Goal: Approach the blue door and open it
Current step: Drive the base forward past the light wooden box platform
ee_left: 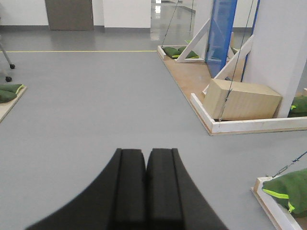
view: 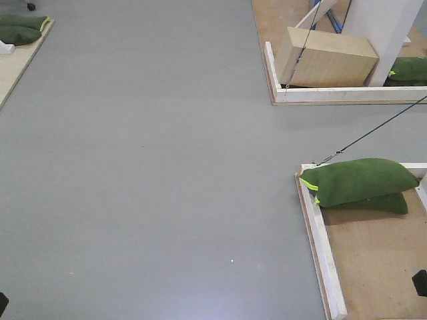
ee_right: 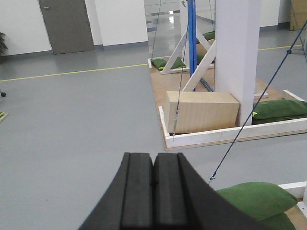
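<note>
The blue door [ee_left: 223, 33] stands far ahead to the right on a plywood platform, a glossy blue panel held between white diagonal braces. The right wrist view shows the blue door [ee_right: 192, 38] almost edge-on as a thin blue strip. No handle or lock can be made out at this distance. My left gripper [ee_left: 146, 153] is shut with nothing between its black pads, hovering over the grey floor. My right gripper [ee_right: 153, 158] is likewise shut and holds nothing. Both are well short of the door.
A white-edged platform [view: 333, 95] carries a wooden box [view: 327, 59] and a white pillar [ee_right: 237, 57]. A nearer platform [view: 320, 233] holds green sandbags [view: 357, 181]. Thin guy wires [view: 373, 130] run down to the platform corners. More sandbags [view: 20, 30] lie at the far left.
</note>
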Motion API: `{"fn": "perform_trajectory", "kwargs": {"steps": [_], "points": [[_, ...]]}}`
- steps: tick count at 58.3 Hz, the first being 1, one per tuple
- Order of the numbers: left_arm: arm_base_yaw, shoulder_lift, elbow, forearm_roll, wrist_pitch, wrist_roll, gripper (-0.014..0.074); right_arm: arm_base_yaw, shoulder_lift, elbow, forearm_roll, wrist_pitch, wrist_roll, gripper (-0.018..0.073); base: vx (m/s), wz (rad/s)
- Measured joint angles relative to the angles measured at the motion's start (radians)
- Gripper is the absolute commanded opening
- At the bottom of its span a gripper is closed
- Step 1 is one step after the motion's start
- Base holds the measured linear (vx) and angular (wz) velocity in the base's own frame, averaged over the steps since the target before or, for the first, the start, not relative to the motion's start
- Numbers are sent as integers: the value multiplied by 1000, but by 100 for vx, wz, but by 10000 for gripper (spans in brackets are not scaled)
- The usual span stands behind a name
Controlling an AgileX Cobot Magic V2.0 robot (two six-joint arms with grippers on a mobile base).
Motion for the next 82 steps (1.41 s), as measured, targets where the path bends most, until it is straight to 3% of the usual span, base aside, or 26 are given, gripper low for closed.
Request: {"fn": "perform_trajectory", "kwargs": {"steps": [82], "points": [[0, 0, 0, 0, 0, 0, 73, 0, 0, 0, 0, 0, 0, -1, 4, 0]]}}
